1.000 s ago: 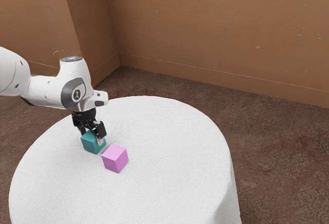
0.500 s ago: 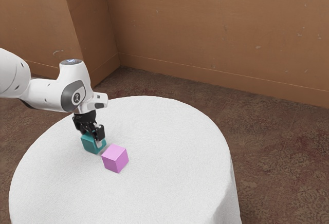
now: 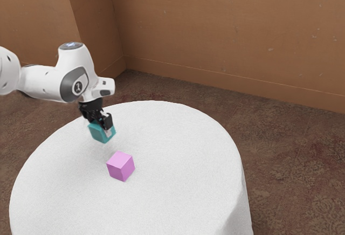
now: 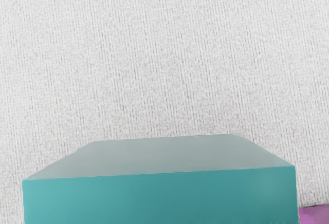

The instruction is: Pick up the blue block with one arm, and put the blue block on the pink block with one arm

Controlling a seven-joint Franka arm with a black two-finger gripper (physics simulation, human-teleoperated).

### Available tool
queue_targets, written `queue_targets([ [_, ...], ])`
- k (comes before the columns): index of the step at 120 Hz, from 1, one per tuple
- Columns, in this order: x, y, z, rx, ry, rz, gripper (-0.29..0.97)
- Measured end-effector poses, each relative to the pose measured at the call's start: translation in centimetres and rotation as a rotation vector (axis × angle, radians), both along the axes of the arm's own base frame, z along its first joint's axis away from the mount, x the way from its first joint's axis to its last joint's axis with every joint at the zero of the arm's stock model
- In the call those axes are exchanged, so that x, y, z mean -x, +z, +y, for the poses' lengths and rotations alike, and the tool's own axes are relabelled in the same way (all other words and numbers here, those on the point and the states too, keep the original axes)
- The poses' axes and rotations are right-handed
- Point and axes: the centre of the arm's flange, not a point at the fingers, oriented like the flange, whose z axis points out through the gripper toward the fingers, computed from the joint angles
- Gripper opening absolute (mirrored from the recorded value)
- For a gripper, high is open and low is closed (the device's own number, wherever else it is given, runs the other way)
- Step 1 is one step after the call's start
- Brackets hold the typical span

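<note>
My black gripper (image 3: 101, 126) is shut on the blue-green block (image 3: 101, 133), which hangs above the white tablecloth, off the surface. The pink block (image 3: 120, 166) sits on the cloth below and toward the exterior view's right of the held block, apart from it. In the wrist view the blue-green block (image 4: 159, 183) looms just under my hand, and a sliver of the pink block (image 4: 314, 216) shows beside its corner.
The round table (image 3: 178, 154) with its white cloth stands in a brown-walled room corner. The cloth's edge drops off on the exterior view's right and near side. Bare cloth surrounds the pink block.
My gripper has risen with the blue-green block, lifting it off the cloth. The pink block has stayed where it was.
</note>
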Motion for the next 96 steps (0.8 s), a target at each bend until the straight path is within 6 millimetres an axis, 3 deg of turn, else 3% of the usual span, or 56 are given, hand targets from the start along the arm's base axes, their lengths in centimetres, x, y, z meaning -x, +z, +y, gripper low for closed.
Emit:
queue_targets([
  [24,-0.1,1.0,-2.9,0.006,-0.027,-0.003,0.36],
  [96,0.5,0.4,-10.0,0.032,-0.017,0.061,0.36],
])
